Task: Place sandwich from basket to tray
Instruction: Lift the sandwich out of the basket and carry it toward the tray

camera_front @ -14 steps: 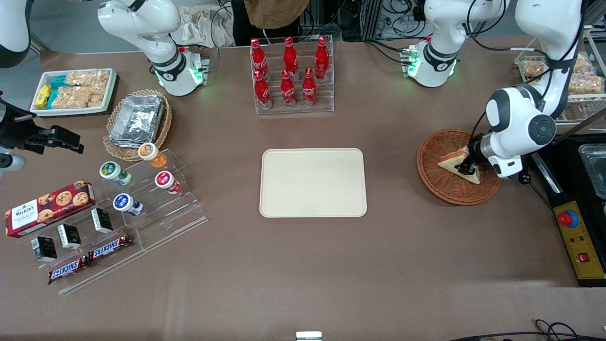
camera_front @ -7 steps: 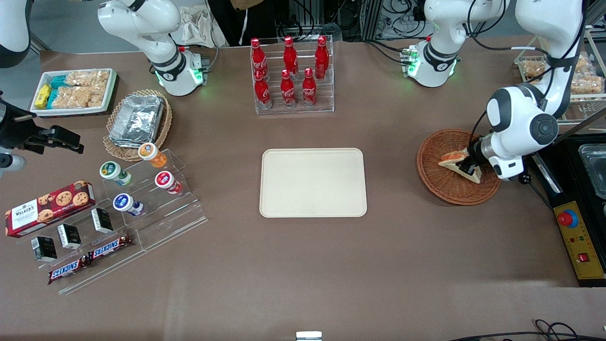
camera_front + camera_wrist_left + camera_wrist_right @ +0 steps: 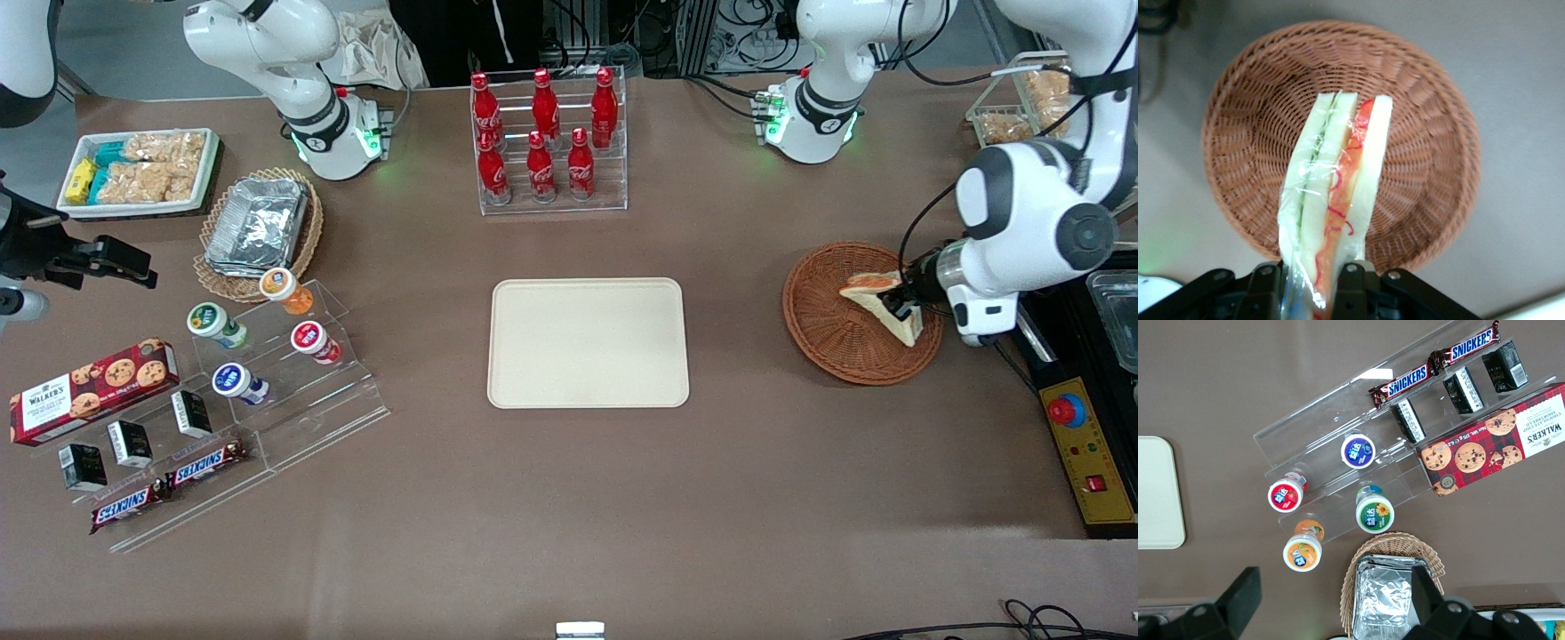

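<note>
Brown tabletop, with a round reddish-brown wicker basket (image 3: 861, 313) seen at the frame's right.
A plastic-wrapped triangular white-bread sandwich (image 3: 1335, 193) is gripped by the left gripper (image 3: 1311, 277) above the basket; the cream rectangular tray (image 3: 588, 343) lies mid-frame.

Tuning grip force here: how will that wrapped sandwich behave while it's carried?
Probably soft: the pincer grips the sandwich at one end and the bread looks squeezed there. Its clear film looks glossy, so it may slip. Held by one end above the basket, it could droop or swing.
</note>
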Controlling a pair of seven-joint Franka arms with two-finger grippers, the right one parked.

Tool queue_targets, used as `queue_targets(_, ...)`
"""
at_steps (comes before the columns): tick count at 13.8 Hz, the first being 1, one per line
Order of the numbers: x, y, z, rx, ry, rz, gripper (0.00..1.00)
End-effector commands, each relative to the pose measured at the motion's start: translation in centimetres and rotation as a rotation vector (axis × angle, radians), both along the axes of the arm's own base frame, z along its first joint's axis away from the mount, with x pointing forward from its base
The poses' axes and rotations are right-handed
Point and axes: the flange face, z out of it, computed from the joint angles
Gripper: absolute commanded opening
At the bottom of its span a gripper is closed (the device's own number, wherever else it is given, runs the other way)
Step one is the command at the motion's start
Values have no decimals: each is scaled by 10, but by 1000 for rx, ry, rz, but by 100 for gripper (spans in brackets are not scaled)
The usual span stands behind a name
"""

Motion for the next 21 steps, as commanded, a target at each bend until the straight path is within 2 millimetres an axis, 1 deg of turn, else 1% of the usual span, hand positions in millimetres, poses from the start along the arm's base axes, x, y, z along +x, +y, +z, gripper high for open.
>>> queue_targets(1,22,-2,63,-7,-7,-52,23)
queue_targets(2,28,-3,84,-12,-18,-77,23)
queue_targets(4,36,-14,122,-29,-32,-164,23)
queue_targets(5,37,-21,135,-38,-35,-213,23)
queue_targets(6,37,-33,141,-50,-38,-277,23)
queue_targets(7,36,-51,143,-60,-40,-346,23)
queue_targets(8,34,-73,143,-66,-38,-401,23)
queue_targets(10,30,-119,135,-74,-26,-486,23)
queue_targets(13,27,-167,127,-84,-31,-567,23)
queue_targets(15,27,-203,114,-97,-48,-613,23)
queue_targets(17,29,-231,96,-77,-61,-615,25)
queue_targets(19,27,-266,70,-28,-64,-655,25)
queue_targets(21,29,-293,49,-22,-77,-639,25)
